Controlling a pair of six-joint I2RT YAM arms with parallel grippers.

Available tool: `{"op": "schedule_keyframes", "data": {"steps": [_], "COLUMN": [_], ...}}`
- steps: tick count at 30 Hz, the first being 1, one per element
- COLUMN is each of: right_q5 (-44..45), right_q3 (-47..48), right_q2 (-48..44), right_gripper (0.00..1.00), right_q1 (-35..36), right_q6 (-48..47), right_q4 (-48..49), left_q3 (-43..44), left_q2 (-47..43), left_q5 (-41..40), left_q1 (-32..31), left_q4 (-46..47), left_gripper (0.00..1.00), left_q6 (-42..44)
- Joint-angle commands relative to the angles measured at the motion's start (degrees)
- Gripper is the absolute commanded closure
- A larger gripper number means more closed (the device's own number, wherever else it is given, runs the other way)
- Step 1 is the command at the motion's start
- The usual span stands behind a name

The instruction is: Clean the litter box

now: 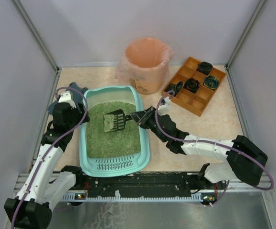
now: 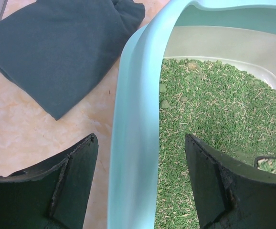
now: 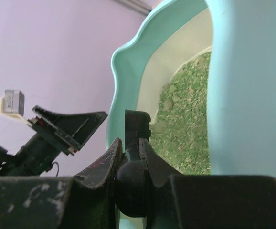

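Observation:
The teal litter box (image 1: 145, 143) lies at centre left, filled with green litter (image 1: 111, 138), its slotted ledge (image 1: 111, 164) at the near end. My right gripper (image 1: 140, 117) is shut on the handle of a black slotted scoop (image 1: 114, 120), whose head is over the litter with some litter in it. In the right wrist view the gripper (image 3: 130, 143) clamps the scoop handle (image 3: 137, 121) beside the box rim (image 3: 243, 95). My left gripper (image 1: 83, 112) is open, straddling the box's left rim (image 2: 138, 119), one finger (image 2: 76, 176) outside, the other over the litter (image 2: 214, 119).
A peach-lined round bin (image 1: 147, 62) stands behind the box. An orange compartmented tray (image 1: 195, 98) with dark items lies at the back right. A dark teal cloth (image 2: 57, 47) lies on the table left of the box. Walls enclose the table on three sides.

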Motion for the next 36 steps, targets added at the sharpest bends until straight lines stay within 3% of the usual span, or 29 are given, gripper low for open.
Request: {"op": "schedule_keyframes", "data": {"steps": [1, 3, 7, 12, 16, 21, 25, 29, 34, 36], "right_q5": [-0.8, -1.2, -11.1, -6.1, -13.6, -9.9, -15.3, -11.0, -14.9, -13.1], "right_q3": [-1.6, -3.8, 0.9, -6.7, -1.5, -7.6, -0.5, -6.4, 1.3, -1.7], "right_q2": [-2.5, -3.9, 0.8, -2.4, 1.6, -1.3, 1.7, -0.5, 2.7, 2.1], "right_gripper": [1.00, 1.00, 1.00, 1.00, 1.00, 1.00, 1.00, 1.00, 1.00, 1.00], "right_q1": [-1.5, -3.7, -2.9, -7.3, -5.0, -9.4, -5.9, -9.9, -4.8, -6.4], "right_q6": [1.7, 5.0, 3.9, 11.1, 6.9, 11.7, 6.2, 11.2, 5.1, 6.9], "right_q4": [5.3, 6.3, 9.3, 11.4, 11.9, 13.6, 10.9, 11.9, 8.3, 8.6], "left_q3": [-0.4, -0.5, -0.5, -0.4, -0.7, 0.1, -0.9, -0.1, -0.8, -0.6], "left_q2": [-0.4, -0.7, -0.2, -0.3, -0.2, 0.4, -0.4, 0.3, -0.7, -0.3], "left_q5": [0.4, 0.6, 1.1, 1.0, 1.4, 1.4, 1.8, 1.8, 1.7, 1.9], "left_q1": [-0.2, -0.2, -0.2, -0.2, -0.2, -0.3, -0.2, -0.2, -0.2, -0.2], "left_q4": [1.2, 1.2, 1.9, 1.0, 2.3, 0.4, 2.6, 0.9, 2.8, 2.5], "left_gripper": [0.22, 0.22, 0.22, 0.22, 0.22, 0.22, 0.22, 0.21, 0.21, 0.21], "left_q6": [0.0, 0.1, 0.4, 0.2, 0.6, 0.0, 0.9, 0.4, 0.8, 0.8]}}
